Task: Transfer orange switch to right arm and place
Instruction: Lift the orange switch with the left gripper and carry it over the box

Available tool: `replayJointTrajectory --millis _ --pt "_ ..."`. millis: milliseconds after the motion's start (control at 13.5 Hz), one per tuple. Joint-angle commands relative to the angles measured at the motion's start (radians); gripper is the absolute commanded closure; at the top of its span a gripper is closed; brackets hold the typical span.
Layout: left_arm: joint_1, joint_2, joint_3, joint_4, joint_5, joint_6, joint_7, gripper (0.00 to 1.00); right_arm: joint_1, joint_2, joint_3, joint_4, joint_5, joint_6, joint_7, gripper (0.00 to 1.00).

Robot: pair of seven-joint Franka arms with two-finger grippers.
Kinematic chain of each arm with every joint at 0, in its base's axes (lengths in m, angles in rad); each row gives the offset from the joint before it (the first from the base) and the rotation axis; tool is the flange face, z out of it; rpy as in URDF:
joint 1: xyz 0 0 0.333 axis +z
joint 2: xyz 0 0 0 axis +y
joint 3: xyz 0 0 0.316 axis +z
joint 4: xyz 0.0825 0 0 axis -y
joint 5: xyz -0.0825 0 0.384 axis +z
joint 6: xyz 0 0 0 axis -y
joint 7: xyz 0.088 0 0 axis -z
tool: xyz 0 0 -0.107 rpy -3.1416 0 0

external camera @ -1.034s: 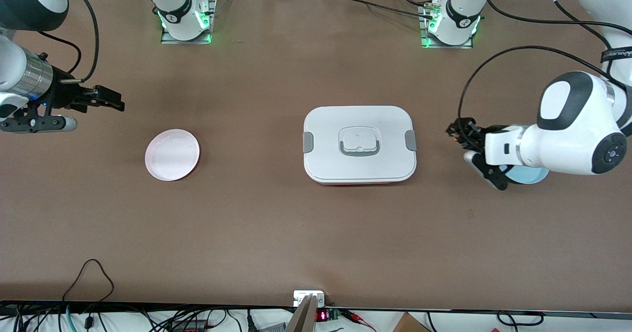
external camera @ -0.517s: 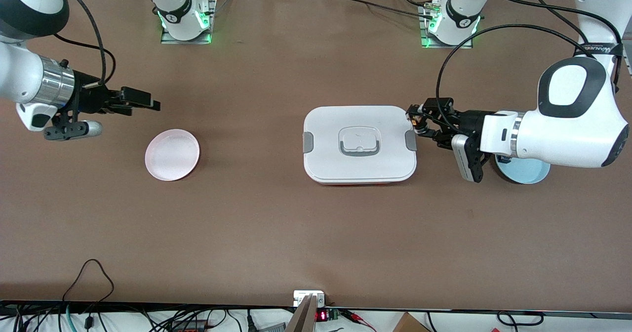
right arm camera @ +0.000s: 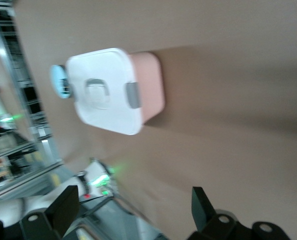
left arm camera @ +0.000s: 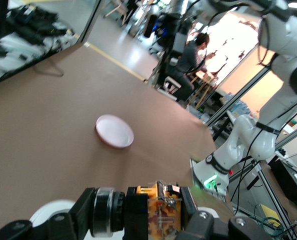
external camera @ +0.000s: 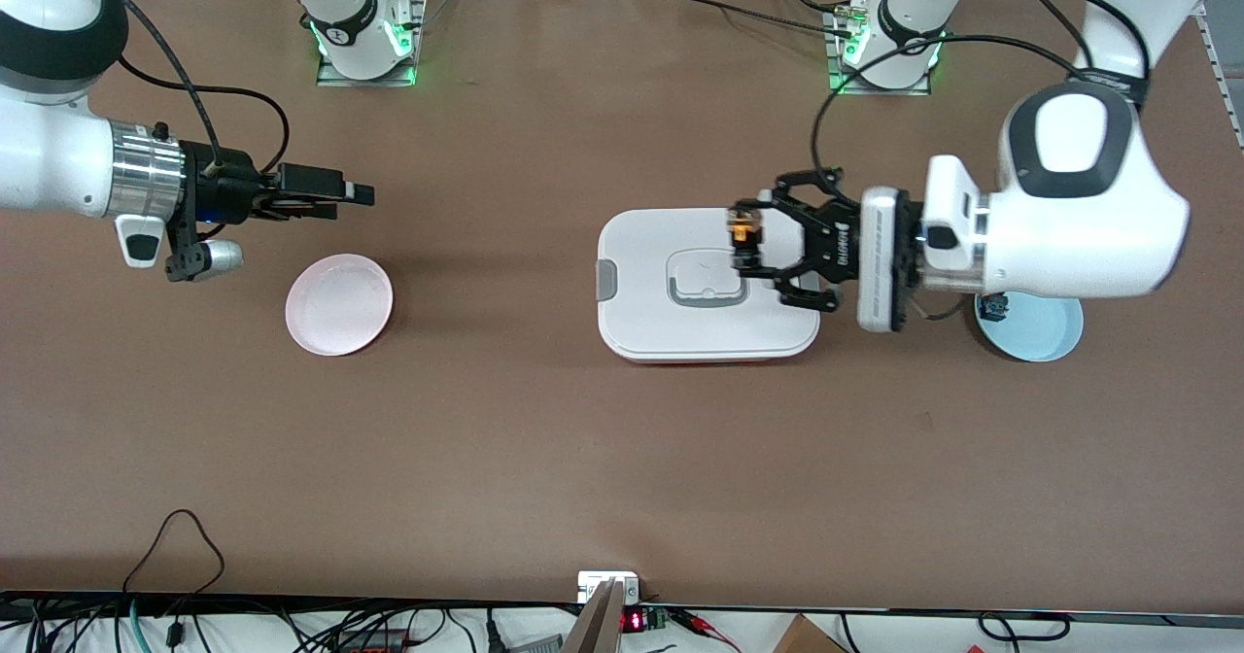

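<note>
The handover is being set up. The left hand [external camera: 746, 242] pinches the orange switch [external camera: 742, 232] in the air over the white lidded box [external camera: 641, 284]. The right hand [external camera: 355, 196] hangs over the counter [external camera: 544, 439] well toward the right arm's end from the box, above the pink plate [external camera: 339, 304], fingers spread wide. Next, I judge, both hands must meet so those open fingers can close on the switch.

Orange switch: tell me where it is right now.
The orange switch is held in the left gripper, up in the air over the white lidded box at mid-table, above the lid near its handle.
</note>
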Motion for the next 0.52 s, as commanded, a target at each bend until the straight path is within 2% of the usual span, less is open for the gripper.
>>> replayJointTrajectory --millis 0,148,295,443 --pt "-0.033 0.052 -0.021 -0.040 -0.142 0.086 0.255 0.96 -0.001 0.025 -0.003 -0.042 0.187 -0.024 0.005 0.00" --pt "-0.075 0.050 -0.022 -0.053 -0.153 0.167 0.291 0.96 -0.003 0.025 -0.003 -0.104 0.313 -0.024 0.004 0.00" --pt "-0.134 0.044 -0.028 -0.059 -0.228 0.302 0.306 0.97 -0.003 0.041 -0.003 -0.142 0.451 -0.027 -0.004 0.00" --pt "-0.180 0.045 -0.034 -0.059 -0.264 0.404 0.344 0.97 0.002 0.064 -0.003 -0.156 0.551 -0.022 -0.022 0.00"
